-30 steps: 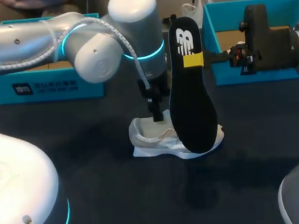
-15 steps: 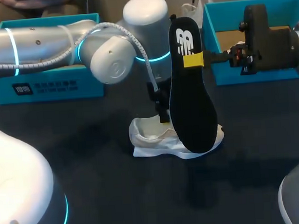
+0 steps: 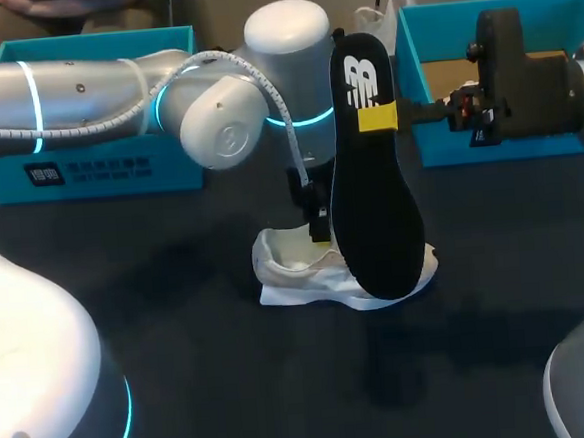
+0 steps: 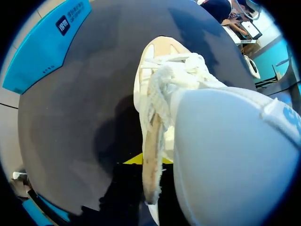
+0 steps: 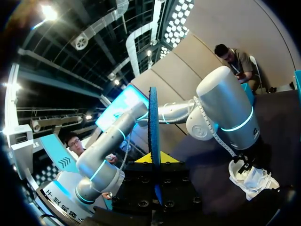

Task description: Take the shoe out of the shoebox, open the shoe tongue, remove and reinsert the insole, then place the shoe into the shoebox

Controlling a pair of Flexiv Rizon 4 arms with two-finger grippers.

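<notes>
Right gripper (image 3: 377,118) pinches upright black foam insole (image 3: 373,203); left gripper (image 3: 319,231) inside white knit sneaker (image 3: 294,269), jaws cannot tell; insole toe may snag on entry, tipping sneaker

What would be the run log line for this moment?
right tool: shut on insole, upright above shoe | left tool: at shoe opening | shoe: on table

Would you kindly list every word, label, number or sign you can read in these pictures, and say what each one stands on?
Insole, in the right tool: a white logo mark near its top end, no legible words.
Left shoebox: a dark square sign and a line of dark print on its front wall, too blurred to read.
Right shoebox: no print visible.
Shoe: none visible.
</notes>
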